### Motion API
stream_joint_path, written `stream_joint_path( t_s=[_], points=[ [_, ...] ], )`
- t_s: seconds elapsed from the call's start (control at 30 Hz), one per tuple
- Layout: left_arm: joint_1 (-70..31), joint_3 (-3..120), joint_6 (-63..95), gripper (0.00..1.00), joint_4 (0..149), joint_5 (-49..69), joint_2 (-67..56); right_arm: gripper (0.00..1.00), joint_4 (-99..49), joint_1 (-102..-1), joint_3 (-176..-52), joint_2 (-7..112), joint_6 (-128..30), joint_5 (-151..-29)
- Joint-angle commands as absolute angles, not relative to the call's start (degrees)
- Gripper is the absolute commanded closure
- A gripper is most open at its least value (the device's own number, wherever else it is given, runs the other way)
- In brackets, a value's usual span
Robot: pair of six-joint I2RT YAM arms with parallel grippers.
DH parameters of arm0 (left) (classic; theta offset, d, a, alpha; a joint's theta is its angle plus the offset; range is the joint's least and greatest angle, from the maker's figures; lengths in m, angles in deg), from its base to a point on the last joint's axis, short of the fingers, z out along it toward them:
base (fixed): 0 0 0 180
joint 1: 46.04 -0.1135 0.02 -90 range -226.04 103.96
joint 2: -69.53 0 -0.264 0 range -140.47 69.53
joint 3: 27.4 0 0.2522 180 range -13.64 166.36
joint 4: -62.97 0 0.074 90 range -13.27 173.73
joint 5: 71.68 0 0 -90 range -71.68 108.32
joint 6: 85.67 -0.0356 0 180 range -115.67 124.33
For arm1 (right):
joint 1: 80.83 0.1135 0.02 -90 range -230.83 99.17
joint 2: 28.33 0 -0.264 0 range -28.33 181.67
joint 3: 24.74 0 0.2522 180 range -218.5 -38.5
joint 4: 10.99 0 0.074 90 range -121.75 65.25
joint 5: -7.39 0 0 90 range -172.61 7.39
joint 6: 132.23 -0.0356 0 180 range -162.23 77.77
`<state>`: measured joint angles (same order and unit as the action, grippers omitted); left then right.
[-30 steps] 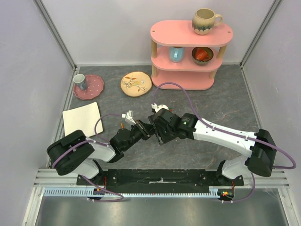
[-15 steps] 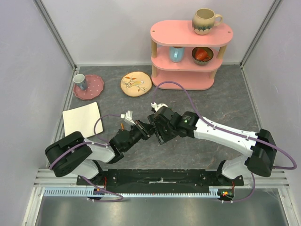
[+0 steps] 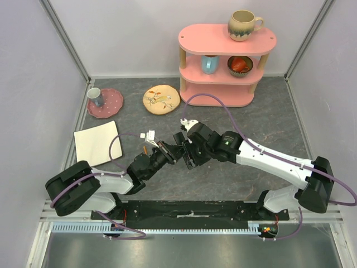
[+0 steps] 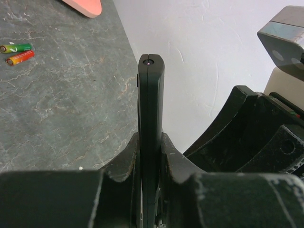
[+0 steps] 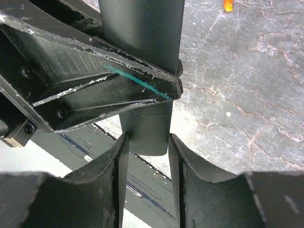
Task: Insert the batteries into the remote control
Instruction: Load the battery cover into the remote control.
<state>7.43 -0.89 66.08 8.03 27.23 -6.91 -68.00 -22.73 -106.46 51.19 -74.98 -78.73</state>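
My left claw is clamped on the remote control. My right claw straddles the remote's end; I cannot tell whether it grips. Two batteries lie on the table at 10 o'clock.

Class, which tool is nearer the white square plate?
Left. The left tool, clamping the remote, sits right of the plate. The right tool holds the remote from its far side, farther from the plate.
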Motion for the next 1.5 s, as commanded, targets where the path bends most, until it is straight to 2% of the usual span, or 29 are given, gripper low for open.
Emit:
stream_joint_path(
  t_s=[0.0,0.23,0.37,0.4,0.5,0.7,0.9,1.0,1.03,1.07,1.23,1.4,1.47],
  points=[
    [7.1,2.6,65.0,0.98,-4.3,27.1,-4.1,0.54,-68.0,-23.0,-107.2,50.6,-73.0,-79.3],
    [5.8,3.9,64.1,0.98,0.0,26.9,-3.7,0.51,-69.9,-22.7,-108.0,47.4,-72.0,-78.2],
    [5.6,8.4,61.4,0.98,14.6,26.8,-0.7,0.52,-68.9,-22.1,-107.3,45.2,-71.8,-73.7],
    [5.6,9.5,60.8,0.98,22.0,26.8,0.6,0.52,-68.5,-21.7,-107.1,44.6,-71.7,-72.9],
    [5.6,11.8,58.7,0.98,30.2,28.2,1.9,0.53,-67.4,-20.7,-106.9,43.7,-71.8,-68.7],
    [5.6,12.5,57.9,0.98,36.0,30.5,4.0,0.51,-65.8,-20.1,-107.1,41.3,-72.4,-64.8],
    [5.6,11.6,57.8,0.98,35.3,30.4,3.6,0.42,-65.8,-20.2,-106.9,39.8,-71.8,-66.6],
    [5.6,13.3,58.3,0.98,42.7,31.7,4.0,0.36,-65.7,-20.2,-105.7,38.6,-72.0,-64.0],
    [5.6,14.3,58.4,0.98,44.9,32.6,4.2,0.27,-65.5,-20.2,-105.3,38.3,-72.9,-63.0],
    [5.6,14.7,58.6,0.98,48.6,33.1,4.3,0.25,-65.0,-20.2,-104.5,37.8,-74.7,-59.1],
    [5.6,21.6,59.5,0.98,64.8,36.2,4.3,0.24,-57.4,-20.3,-97.0,31.4,-75.8,-55.4],
    [5.5,34.1,56.0,0.98,93.3,42.3,-0.4,0.24,-60.3,-20.3,-95.5,29.2,-76.4,-50.2],
    [5.3,39.9,54.6,0.98,99.4,46.2,-4.5,0.25,-60.7,-20.3,-94.6,28.4,-76.9,-49.6]
  ],
)
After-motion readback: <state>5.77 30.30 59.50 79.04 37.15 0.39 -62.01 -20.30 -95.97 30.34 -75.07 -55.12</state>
